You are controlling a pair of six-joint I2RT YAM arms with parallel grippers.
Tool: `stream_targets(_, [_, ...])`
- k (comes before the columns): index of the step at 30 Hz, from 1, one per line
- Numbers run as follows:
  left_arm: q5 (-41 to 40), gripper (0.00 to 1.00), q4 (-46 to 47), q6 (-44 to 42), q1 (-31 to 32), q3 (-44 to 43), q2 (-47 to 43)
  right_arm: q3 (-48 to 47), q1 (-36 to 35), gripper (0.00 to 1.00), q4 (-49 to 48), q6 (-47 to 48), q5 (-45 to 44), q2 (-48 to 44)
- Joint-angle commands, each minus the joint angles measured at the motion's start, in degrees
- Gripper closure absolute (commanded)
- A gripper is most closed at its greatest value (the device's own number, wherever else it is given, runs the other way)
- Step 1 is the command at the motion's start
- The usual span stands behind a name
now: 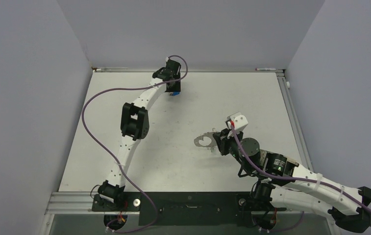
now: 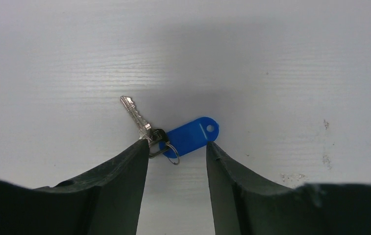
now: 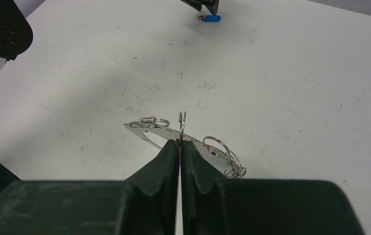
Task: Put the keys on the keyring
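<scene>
Key (image 2: 135, 113) on its blue tag (image 2: 190, 136) lies well apart from the keyring (image 3: 139, 128), which my right gripper (image 3: 181, 142) clamps tight; my left gripper (image 2: 176, 147), the nearer one, hangs over it with jaws spread, tag running nearly finger to finger

We see soft, even light from overhead in all three views. The white bench (image 1: 183, 166) is bright without blown-out glare, and the arms (image 1: 134, 122) cast only faint, diffuse shadows on it. Under the left wrist camera a broad grey shadow lies around the key (image 2: 135, 113) and its blue tag (image 2: 190, 136), both sharp, while the dark left jaws blur toward the lower edge. In the right wrist view the right jaws are black and soft, the keyring (image 3: 144, 130) shows small glints, and scuffs on the bench read clearly.
</scene>
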State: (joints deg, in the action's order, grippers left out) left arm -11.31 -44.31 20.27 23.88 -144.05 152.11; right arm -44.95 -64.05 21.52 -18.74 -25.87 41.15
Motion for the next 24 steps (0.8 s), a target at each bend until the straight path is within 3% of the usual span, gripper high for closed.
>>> stream_targets(1, [1.23,0.58,4.95,-0.08,-0.45,-0.62,0.53,-0.23,0.33,0.95,-2.71,-0.76,0.37,0.11])
stream_targets(5, [0.5,0.67,5.68,-0.81,-0.5,0.71,0.43,0.03,0.34,0.95,-3.17,-0.64,0.45,0.37])
stream_targets(15, [-1.05,0.71,5.74,-1.85,-0.5,3.16,0.28,0.65,0.33,0.95,-3.61,-0.59,0.64,0.8])
stream_targets(24, [-2.08,1.0,5.35,-2.17,-0.41,4.01,-0.4,0.39,0.33,0.95,-3.68,-0.48,1.24,1.22])
